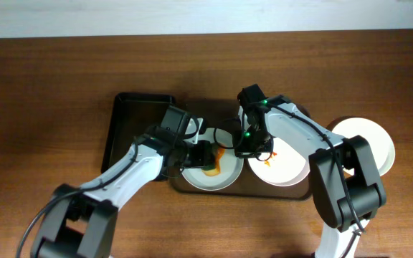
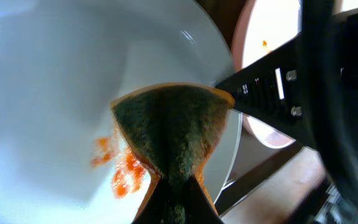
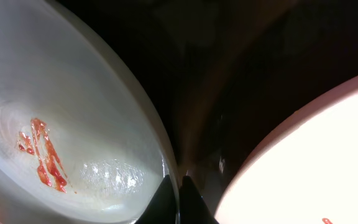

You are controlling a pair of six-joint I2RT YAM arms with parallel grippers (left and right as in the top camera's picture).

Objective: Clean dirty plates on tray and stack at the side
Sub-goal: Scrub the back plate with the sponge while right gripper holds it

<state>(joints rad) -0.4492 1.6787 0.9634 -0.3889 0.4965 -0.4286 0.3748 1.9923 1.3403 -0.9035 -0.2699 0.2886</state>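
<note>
on the dark brown tray (image 1: 253, 192), the left gripper (image 1: 203, 154) clamps a green sponge (image 2: 169, 134) above the sauced plate (image 1: 206, 179); wiping is in hand. the right gripper (image 3: 179, 186), nearly closed, seems to pinch that plate's rim. next, sweep the sponge over the smear (image 2: 123, 171), which only the wrist views show clearly; overhead alone shows a clean plate (image 1: 371, 140) set aside.

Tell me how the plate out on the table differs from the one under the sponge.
The lone plate sits on the table, outside the tray; the sponge plate lies in the tray. The lone plate looks plain white; the sponge plate has orange smears. No claw is at the lone plate; the left claw holds a sponge over the sponge plate. Both are round and white.
</note>
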